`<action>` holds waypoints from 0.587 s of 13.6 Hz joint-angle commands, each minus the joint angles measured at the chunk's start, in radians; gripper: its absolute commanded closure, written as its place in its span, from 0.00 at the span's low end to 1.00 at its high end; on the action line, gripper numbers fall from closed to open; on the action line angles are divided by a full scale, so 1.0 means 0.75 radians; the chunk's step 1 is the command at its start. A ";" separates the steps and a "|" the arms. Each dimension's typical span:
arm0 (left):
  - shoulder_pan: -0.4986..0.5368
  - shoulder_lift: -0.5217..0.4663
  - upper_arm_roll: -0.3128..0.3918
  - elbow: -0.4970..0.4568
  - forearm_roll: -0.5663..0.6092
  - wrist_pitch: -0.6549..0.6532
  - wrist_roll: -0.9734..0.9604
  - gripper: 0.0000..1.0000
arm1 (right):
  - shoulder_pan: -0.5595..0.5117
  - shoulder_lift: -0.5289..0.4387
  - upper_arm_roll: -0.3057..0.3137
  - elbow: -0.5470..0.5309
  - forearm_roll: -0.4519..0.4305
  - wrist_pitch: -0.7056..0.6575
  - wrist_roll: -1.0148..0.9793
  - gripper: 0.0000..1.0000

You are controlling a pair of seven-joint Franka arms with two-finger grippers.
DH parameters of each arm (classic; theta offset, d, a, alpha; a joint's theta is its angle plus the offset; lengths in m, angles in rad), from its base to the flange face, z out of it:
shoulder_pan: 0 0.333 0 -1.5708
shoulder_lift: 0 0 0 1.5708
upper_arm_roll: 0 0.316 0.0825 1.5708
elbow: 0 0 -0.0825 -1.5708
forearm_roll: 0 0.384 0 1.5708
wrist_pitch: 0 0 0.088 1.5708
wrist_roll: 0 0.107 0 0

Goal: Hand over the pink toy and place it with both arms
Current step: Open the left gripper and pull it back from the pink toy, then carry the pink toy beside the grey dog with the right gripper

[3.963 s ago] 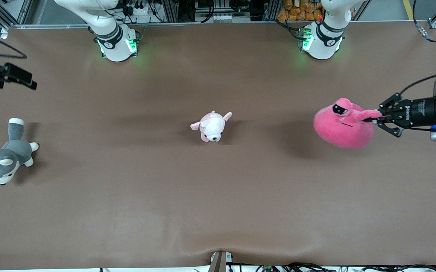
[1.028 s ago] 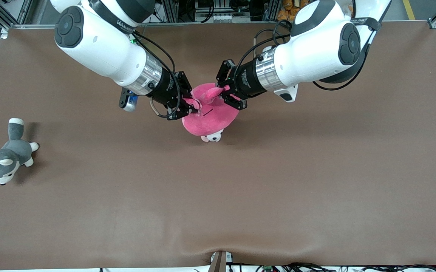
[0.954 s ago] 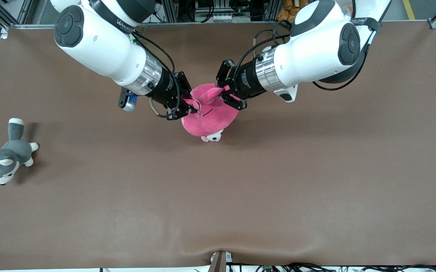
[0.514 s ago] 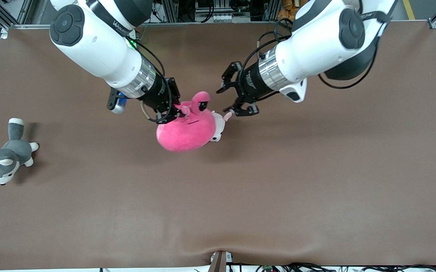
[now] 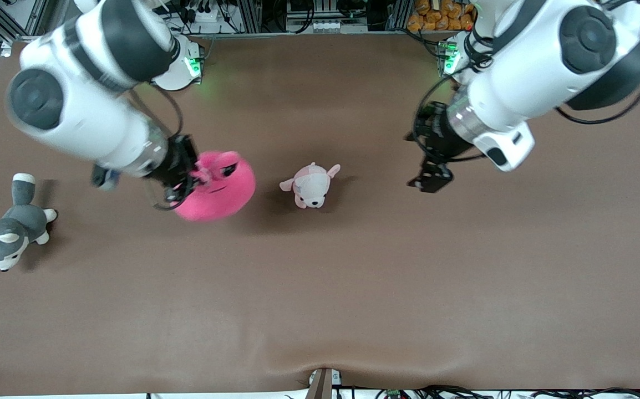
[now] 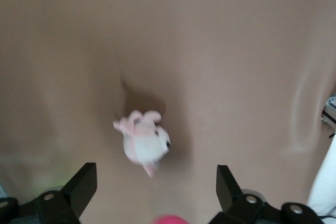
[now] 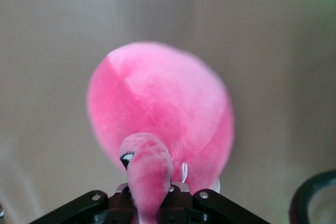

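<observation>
You are looking at the table (image 5: 353, 288), with the right arm (image 5: 81, 105) carrying the pink toy (image 5: 220, 185) above it. The right gripper (image 5: 187, 180) is pinching one eye stalk (image 7: 147, 174), the toy's body hanging below it. The left gripper (image 5: 433, 166) is hovering with fingers (image 6: 79, 184) spread wide and holding nothing; the puppy (image 5: 310, 185) is lying between the grippers. The husky (image 5: 6, 227) is lying past the right gripper, at the right arm's end.

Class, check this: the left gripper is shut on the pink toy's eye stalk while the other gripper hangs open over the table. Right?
Wrong arm. The right gripper is shut on the pink toy's eye stalk, as the right wrist view shows; the left gripper hangs open over the table.
</observation>
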 commanded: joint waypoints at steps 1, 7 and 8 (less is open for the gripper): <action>0.103 -0.056 -0.001 -0.005 0.081 -0.116 0.420 0.00 | -0.205 0.077 0.025 -0.112 -0.006 0.034 -0.314 1.00; 0.275 -0.132 -0.003 -0.029 0.255 -0.255 1.176 0.00 | -0.542 0.216 0.023 -0.213 0.017 0.082 -0.934 1.00; 0.311 -0.142 -0.007 -0.040 0.257 -0.256 1.256 0.00 | -0.590 0.223 0.023 -0.249 0.017 0.098 -1.006 1.00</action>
